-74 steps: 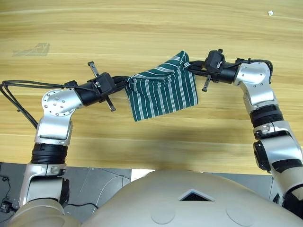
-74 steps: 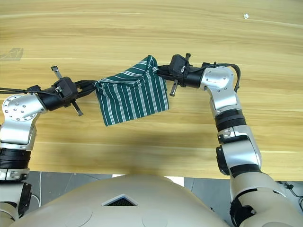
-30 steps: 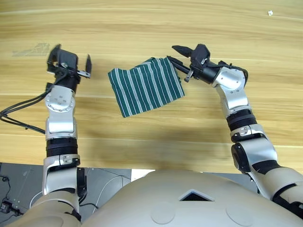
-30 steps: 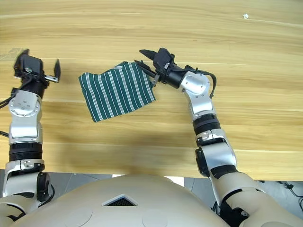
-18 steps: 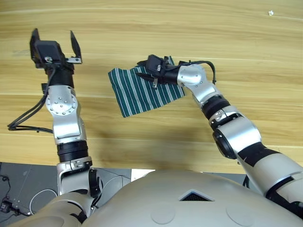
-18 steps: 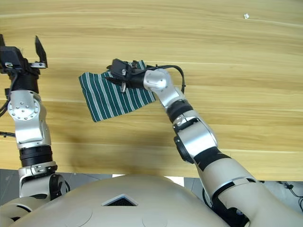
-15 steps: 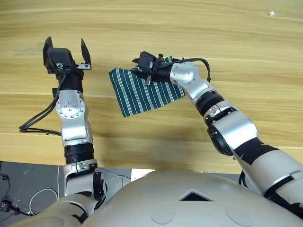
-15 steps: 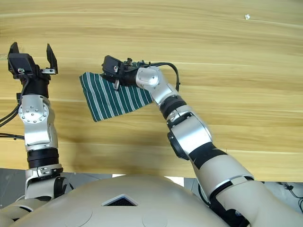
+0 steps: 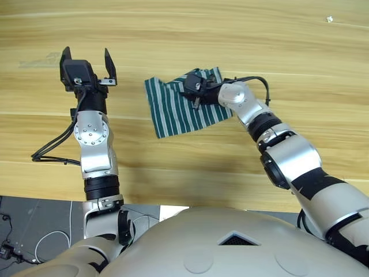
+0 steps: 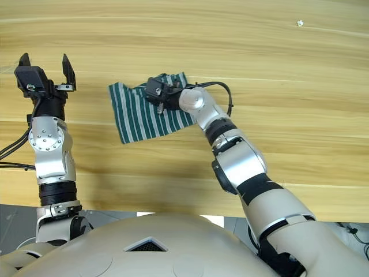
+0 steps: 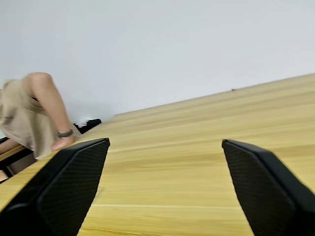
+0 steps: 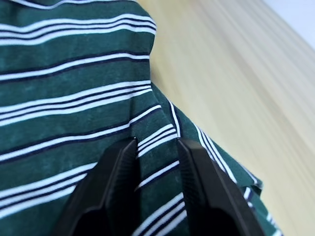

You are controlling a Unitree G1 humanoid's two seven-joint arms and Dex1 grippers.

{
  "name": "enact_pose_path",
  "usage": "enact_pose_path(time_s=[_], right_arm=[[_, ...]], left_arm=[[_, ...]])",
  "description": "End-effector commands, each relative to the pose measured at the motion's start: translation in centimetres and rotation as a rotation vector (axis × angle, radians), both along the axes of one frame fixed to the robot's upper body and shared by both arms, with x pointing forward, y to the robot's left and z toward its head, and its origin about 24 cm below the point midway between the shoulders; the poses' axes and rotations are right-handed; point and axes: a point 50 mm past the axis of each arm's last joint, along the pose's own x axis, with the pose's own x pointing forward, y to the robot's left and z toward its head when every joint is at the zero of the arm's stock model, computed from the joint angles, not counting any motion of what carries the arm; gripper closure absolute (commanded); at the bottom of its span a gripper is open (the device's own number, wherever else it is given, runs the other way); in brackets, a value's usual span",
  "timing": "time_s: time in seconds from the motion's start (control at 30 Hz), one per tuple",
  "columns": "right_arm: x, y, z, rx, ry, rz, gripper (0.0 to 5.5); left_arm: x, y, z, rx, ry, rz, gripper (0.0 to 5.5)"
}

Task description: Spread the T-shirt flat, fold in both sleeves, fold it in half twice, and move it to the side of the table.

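The T-shirt (image 9: 176, 109), dark green with thin white stripes, lies folded into a small, roughly four-sided packet on the pale wooden desk (image 9: 230, 34). It sits between the two arms, a little to the left of the middle. The packet is skewed on the desk, with one corner pointing toward the near edge, and its far edge is rumpled rather than flat.

The right arm bends across in front of the robot, so that the right claw (image 9: 194, 91) sits on top of the far part of the T-shirt. In the right wrist view its two black fingers (image 12: 117, 184) stand close together with a raised ridge of striped cloth pinched between them. The claw is therefore clenched on a fold of the shirt.

The left claw (image 9: 86, 57) is held up to the left of the T-shirt, apart from it and touching nothing. Its two dark fingers (image 11: 74, 179) are spread wide and hold nothing, with bare desk showing in the gap between them.

A small white scrap (image 9: 329, 18) lies far off on the desk at the right, well apart from the shirt.
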Motion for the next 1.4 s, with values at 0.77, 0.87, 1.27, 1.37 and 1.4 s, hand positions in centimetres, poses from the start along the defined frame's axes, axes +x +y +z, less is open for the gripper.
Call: enact_pose_path(time_s=[0.77, 0.87, 1.27, 1.37, 1.4], right_arm=[[-8.8, -35.0, 2.0, 0.083, -0.408, -1.863, 3.98], [-5.8, -34.0, 8.1, 0.161, -0.806, -1.751, 3.98], [-3.5, -10.0, 8.7, 0.734, -0.849, -0.871, 3.98], [-4.7, -8.8, 5.6, 0.735, -0.7, -0.826, 3.98], [-4.8, -8.9, 5.1, 0.734, -0.674, -0.829, 3.98]], left_arm=[[-2.1, -1.8, -0.5, -0.025, 0.016, 0.05, 1.26], [-1.9, -2.6, -0.5, -0.028, 0.005, 0.018, 1.26], [0.7, -9.2, 1.1, -0.022, -0.131, -0.197, 1.26], [-0.6, -9.8, -1.3, 0.084, -0.13, -0.178, 1.26], [-0.9, -9.8, -1.7, 0.094, -0.129, -0.182, 1.26]])
